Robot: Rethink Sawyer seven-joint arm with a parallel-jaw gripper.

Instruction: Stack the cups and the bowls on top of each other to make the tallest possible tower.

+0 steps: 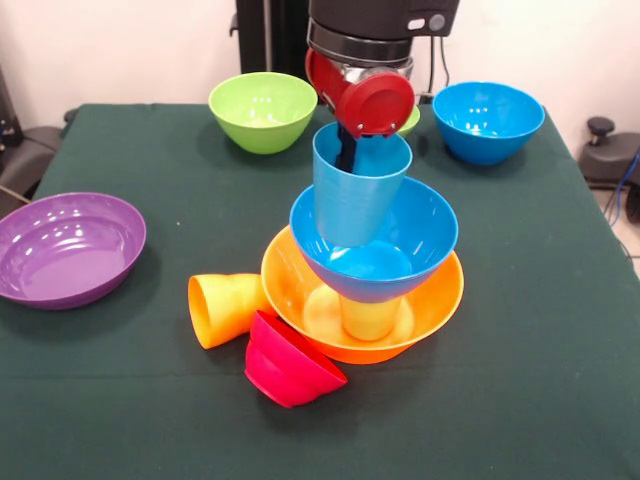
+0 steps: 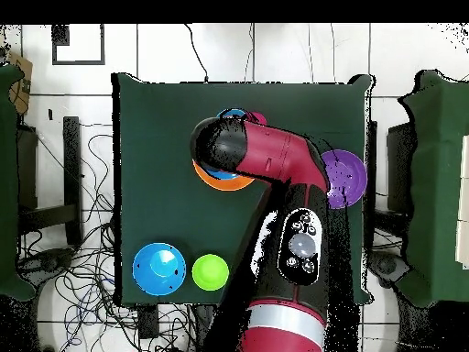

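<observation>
The robot's pincer [image 1: 348, 150] reaches down into the mouth of a glossy blue plastic tapered cup [image 1: 355, 195]; its tips are hidden inside the cup, so whether they are spread or closed on the wall cannot be told. The blue cup is tilted over a round glossy blue plastic bowl [image 1: 400, 245], which rests on an upright yellowish plastic cup [image 1: 367, 318] standing in the middle of the big glossy orange plastic bowl [image 1: 435, 300]; the two bowls and the yellowish cup make the tower [image 1: 372, 262], near the middle of the dark green table [image 1: 520, 400]. Just beside the orange bowl's left edge an orange plastic tapered cup [image 1: 222, 308] lies on its side, and a small red plastic bowl [image 1: 288, 365] lies tipped over, touching both the cup and the big bowl. Well apart at the table's left stands a wide shallow purple plastic bowl [image 1: 65, 248]. At the far side stand a large lime green plastic bowl [image 1: 262, 110] and a second blue plastic bowl [image 1: 487, 120]. In the overhead view the red arm [image 2: 275, 165] covers most of the tower.
</observation>
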